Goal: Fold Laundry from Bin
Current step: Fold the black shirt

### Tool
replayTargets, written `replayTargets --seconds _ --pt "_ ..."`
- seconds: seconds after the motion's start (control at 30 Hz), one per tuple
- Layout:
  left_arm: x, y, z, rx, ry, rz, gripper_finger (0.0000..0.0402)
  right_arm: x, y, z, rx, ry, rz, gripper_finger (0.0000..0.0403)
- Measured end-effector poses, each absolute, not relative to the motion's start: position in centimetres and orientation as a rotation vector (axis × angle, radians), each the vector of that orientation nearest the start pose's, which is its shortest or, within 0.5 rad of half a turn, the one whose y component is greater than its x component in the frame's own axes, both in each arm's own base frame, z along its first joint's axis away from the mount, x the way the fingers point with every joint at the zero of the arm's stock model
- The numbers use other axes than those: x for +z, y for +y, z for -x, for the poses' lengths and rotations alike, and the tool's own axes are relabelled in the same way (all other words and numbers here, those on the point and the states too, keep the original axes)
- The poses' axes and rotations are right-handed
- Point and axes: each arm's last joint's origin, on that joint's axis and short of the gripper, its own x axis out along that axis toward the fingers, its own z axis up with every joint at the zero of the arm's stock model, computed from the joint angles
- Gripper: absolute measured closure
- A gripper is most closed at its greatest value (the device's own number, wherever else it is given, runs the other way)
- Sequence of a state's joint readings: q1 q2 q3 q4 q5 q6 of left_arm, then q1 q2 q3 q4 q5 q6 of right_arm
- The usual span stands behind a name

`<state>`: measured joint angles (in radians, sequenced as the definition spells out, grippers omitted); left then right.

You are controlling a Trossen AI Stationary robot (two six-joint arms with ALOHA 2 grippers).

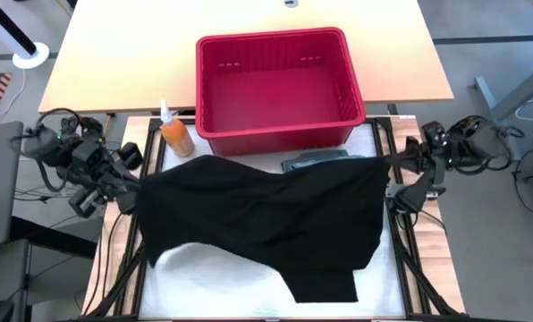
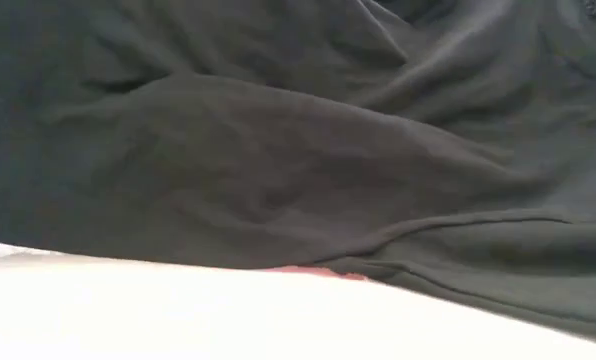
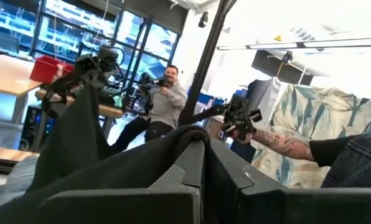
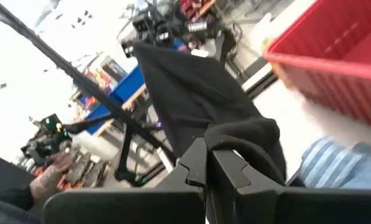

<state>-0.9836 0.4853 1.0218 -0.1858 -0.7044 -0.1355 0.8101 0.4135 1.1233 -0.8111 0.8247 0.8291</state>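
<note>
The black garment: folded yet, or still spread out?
Spread, not folded. The black garment hangs stretched between the left tool and right tool, both shut on its corners, over the white table.

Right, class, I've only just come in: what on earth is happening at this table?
A two-armed robot is partway through folding laundry. Both grippers are shut on a large black garment: the left gripper pinches its left edge and the right gripper its right edge, so the cloth hangs spread between them over the white table surface. The red bin behind it looks empty. A striped shirt peeks out beside the bin, and an orange bottle stands near the bin's left corner.
</note>
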Motion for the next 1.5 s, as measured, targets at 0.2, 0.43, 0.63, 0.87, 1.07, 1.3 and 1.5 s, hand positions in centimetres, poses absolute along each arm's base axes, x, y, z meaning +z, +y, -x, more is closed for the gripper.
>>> replayTargets --seconds 0.2,0.43,0.63,0.87,1.07,1.3,1.5 --pt "42.8 -1.6 -3.4 -0.255 -0.189 0.416 0.0401 40.0 -2.6 -0.5 -0.025 0.034 -0.856 0.0376" --pt "42.2 -0.4 -2.7 -0.218 -0.174 0.425 0.0401 38.5 -4.7 1.6 -0.041 0.033 -0.860 0.0376" --pt "42.1 -0.1 -2.8 -0.114 -0.172 0.378 0.0401 37.7 -6.2 3.8 -0.142 -0.064 -0.842 0.0376" --pt "41.9 0.6 -2.4 -0.055 -0.178 0.392 0.0401 36.3 -5.1 4.5 -0.269 -0.099 -0.834 0.0376" --pt "41.8 1.7 -1.7 -0.043 -0.198 0.398 0.0401 35.0 -3.1 3.8 -0.364 -0.089 -0.865 0.0376" --pt "41.4 2.9 -0.8 -0.089 -0.218 0.394 0.0401 34.0 -1.3 3.2 -0.502 -0.111 -0.925 0.0376" --pt "41.1 3.5 -0.4 -0.114 -0.219 0.387 0.0401 33.9 0.0 3.1 -0.569 -0.140 -0.969 0.0376"
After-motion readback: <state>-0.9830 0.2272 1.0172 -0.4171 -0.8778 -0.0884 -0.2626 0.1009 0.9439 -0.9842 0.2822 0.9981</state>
